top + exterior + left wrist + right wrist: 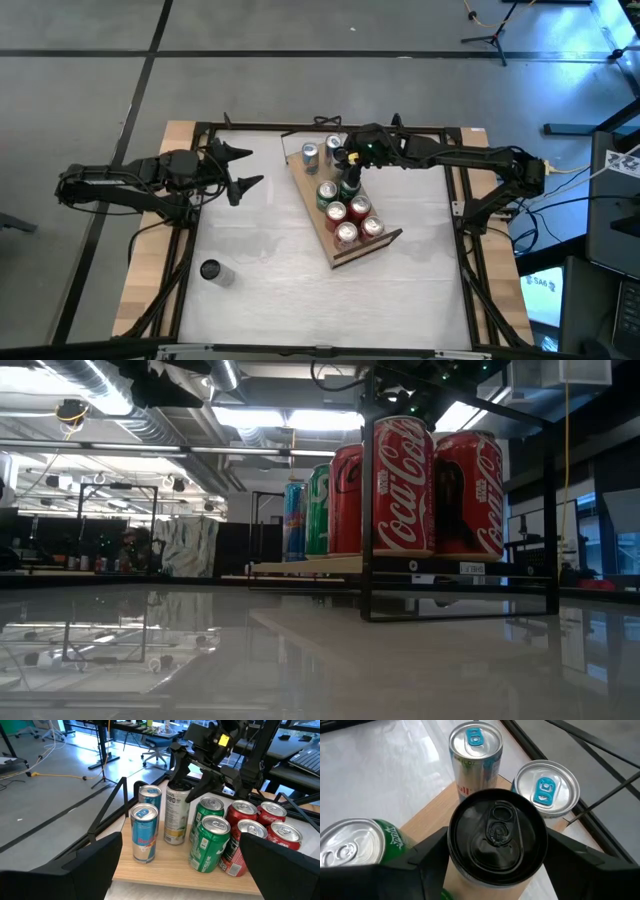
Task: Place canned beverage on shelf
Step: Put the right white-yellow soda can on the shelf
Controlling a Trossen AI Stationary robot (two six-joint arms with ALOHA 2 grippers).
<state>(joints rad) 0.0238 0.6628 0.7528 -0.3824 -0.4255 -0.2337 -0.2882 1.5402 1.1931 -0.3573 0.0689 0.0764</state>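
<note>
The tall black-topped can (497, 837) stands upright on the shelf (312, 206), in the middle of the board between the two slim blue-and-silver cans (144, 833) at its wire-frame end and the two green cans (210, 842) toward its rimmed end. The right gripper (495, 852) is clasped around its upper wall, one dark finger on each side just below the lid. In the high view the can sits at about twelve o'clock of the table's centre.

As a judgement: a sealed drink can is rigid while full, fairly heavy for its width, and its printed wall is smooth and slick. It is tall and narrow, so it tips readily. The high side grip keeps the fingers clear of the neighbours; a squeeze across the full diameter under the rim is the safest hold.

Beyond the green cans, four red cans (260, 827) fill the rest of the board toward five o'clock. One more can (211, 271) stands alone on the table (270, 300) near eight o'clock. The left gripper (238, 170) waits at about nine o'clock, its fingers spread wide and holding nothing.
</note>
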